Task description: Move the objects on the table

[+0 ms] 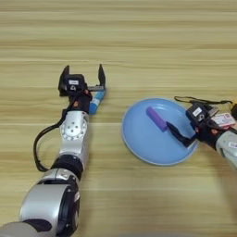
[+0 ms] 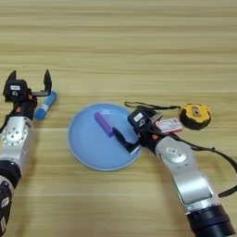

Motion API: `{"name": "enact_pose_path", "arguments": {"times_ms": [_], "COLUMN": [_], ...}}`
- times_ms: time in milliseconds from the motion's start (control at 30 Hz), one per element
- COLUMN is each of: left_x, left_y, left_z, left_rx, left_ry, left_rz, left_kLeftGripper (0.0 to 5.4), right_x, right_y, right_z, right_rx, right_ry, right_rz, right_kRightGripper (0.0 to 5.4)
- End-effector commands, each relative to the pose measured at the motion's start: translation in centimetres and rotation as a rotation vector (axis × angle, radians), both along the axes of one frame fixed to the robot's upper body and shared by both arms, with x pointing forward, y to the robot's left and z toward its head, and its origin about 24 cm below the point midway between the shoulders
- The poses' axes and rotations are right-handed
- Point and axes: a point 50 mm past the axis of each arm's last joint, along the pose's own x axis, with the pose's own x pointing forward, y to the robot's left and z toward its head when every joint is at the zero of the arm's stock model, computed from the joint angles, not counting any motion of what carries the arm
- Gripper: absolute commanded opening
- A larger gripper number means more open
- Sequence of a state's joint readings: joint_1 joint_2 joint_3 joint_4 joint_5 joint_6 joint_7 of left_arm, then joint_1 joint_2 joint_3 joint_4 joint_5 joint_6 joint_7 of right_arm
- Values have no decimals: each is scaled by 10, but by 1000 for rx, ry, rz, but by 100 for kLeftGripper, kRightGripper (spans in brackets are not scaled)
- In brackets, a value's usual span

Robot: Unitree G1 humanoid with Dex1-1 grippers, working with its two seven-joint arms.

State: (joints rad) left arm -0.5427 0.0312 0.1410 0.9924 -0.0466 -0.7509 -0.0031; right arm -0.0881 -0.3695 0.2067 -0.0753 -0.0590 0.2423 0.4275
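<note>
Yellow-and-black tape measure [image 2: 195, 115] lies flat on wood, right of centre. Round body, black rim, yellow face with small pale label in middle. Thin black cord [image 2: 150, 106] runs from its left side leftward in shallow curve along surface. Tape measure shows whole in right eye view only; left eye view catches just its edge.

Grained wooden table [image 1: 139, 41], smooth plate [image 1: 143, 143]
</note>
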Motion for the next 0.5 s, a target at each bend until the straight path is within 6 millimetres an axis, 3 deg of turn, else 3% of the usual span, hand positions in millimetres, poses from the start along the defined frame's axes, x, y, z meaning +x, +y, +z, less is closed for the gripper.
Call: {"name": "enact_pose_path", "arguments": {"times_ms": [33,500], "left_x": [1,1], "left_y": [-2,-1], "left_z": [3,3], "left_rx": [4,5], "left_ry": [-12,-14], "left_rz": [-1,-1], "left_kLeftGripper": [540,540], "right_x": [3,4], "right_y": [1,1], "right_z": [0,-3], "right_rx": [-17,-17], "right_ry": [-5,3], "right_rz": [16,13], "right_kRightGripper": [537,537]}}
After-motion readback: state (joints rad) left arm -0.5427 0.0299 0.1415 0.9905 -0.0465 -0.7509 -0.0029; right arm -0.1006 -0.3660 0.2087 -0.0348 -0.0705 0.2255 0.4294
